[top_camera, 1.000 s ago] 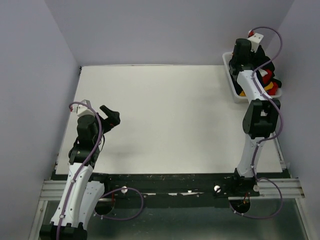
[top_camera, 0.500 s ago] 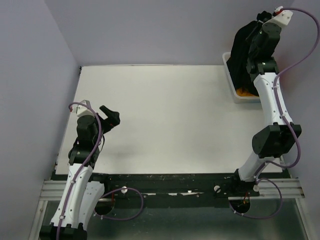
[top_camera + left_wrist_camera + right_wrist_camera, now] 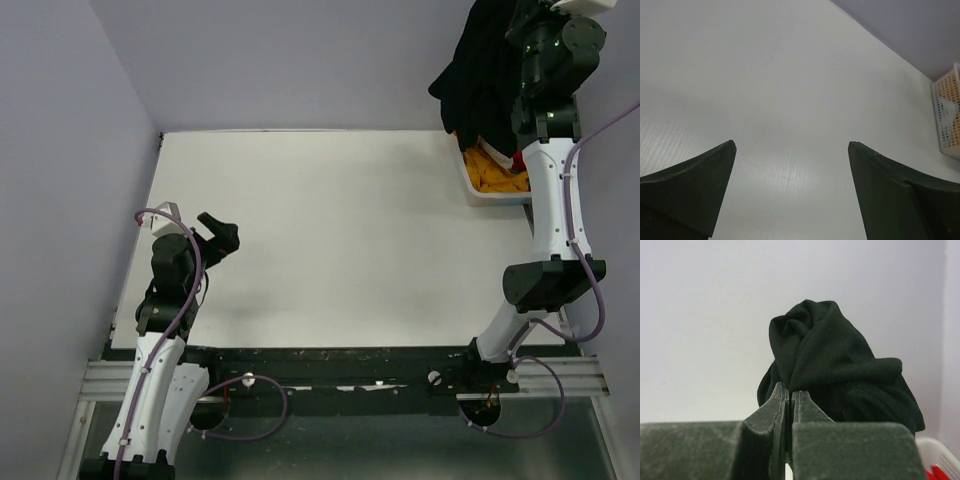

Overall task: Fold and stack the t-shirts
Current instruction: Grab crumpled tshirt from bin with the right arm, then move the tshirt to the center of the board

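- One black t-shirt (image 3: 478, 70) hangs bunched in the air at the far right corner. It is above the basket, and in the overhead view its lower folds reach down to the basket's far end.
- In the right wrist view the same cloth rises in a crumpled mound just beyond the fingertips, against the pale wall.
- One orange-yellow t-shirt (image 3: 497, 172) lies crumpled inside the basket, below the black one.
- A small patch of red cloth (image 3: 936, 473) shows at the basket's edge. Too little of it shows to tell which garment it is.
- One white slatted plastic basket (image 3: 495, 197) sits on the table's far right corner. Orange shows through its slats in the left wrist view.
- The right gripper (image 3: 789, 390) is clenched on the black t-shirt. Its two fingers are pressed almost together, with only a thin fold of cloth between them. Its arm reaches high over the basket.
- The left gripper (image 3: 791, 143) is spread wide and holds nothing. It hovers low over the white table (image 3: 330, 230) near the left edge, well apart from all the shirts.
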